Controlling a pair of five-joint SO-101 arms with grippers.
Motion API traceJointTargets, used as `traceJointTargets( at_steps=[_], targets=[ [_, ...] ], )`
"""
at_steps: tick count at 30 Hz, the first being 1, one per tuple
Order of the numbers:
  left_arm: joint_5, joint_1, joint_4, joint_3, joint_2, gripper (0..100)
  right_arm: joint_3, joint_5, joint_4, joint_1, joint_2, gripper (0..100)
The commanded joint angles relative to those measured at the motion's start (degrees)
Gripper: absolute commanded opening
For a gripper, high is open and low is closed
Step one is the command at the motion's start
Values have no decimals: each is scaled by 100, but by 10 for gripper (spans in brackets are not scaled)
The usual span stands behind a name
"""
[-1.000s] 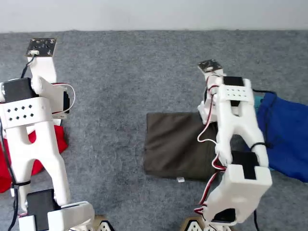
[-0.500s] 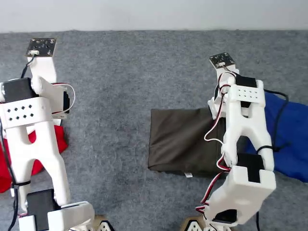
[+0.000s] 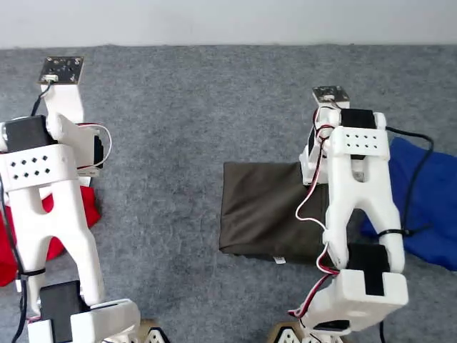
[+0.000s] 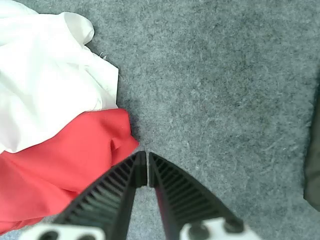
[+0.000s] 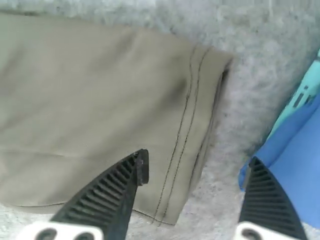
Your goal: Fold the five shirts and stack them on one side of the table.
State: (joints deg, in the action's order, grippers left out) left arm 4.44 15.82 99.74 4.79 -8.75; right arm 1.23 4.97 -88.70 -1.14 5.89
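A folded olive-brown shirt (image 3: pixel 268 211) lies mid-table, its right part under the right arm; its stitched hem (image 5: pixel 187 130) fills much of the right wrist view. My right gripper (image 5: pixel 197 175) hangs open just above that hem edge, holding nothing. A blue shirt (image 3: pixel 421 204) lies crumpled at the right edge, also visible beside the hem as the blue shirt (image 5: pixel 290 160). A red shirt (image 3: pixel 61 221) lies at the left under the left arm, with a white shirt (image 4: pixel 45 75) next to the red shirt (image 4: pixel 60 170). My left gripper (image 4: pixel 148 170) is shut and empty above the red shirt's edge.
Grey carpet-like table surface (image 3: pixel 171 128) spreads between the two arms and toward the back. A white wall strip (image 3: pixel 228 21) borders the far edge. A turquoise bit of fabric (image 5: pixel 300 95) shows beside the blue shirt.
The right arm swung right, then back a little left. The olive shirt shifted slightly right and settled. The left arm stayed still.
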Motion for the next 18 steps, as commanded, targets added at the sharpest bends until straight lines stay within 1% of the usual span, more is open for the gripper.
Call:
traceJointTargets(
  at_steps=[1,6,8,13,18],
  targets=[
    [53,18,62,31,-229,13,26,-255,22,66,251,307],
    [35,18,62,31,-229,13,62,-642,251,75,1138,306],
    [44,18,62,31,-229,13,35,-703,347,145,1490,288],
    [44,26,62,31,-229,13,35,-237,664,295,2079,116],
    [53,26,62,31,-229,13,35,334,804,224,2123,21]
  ],
)
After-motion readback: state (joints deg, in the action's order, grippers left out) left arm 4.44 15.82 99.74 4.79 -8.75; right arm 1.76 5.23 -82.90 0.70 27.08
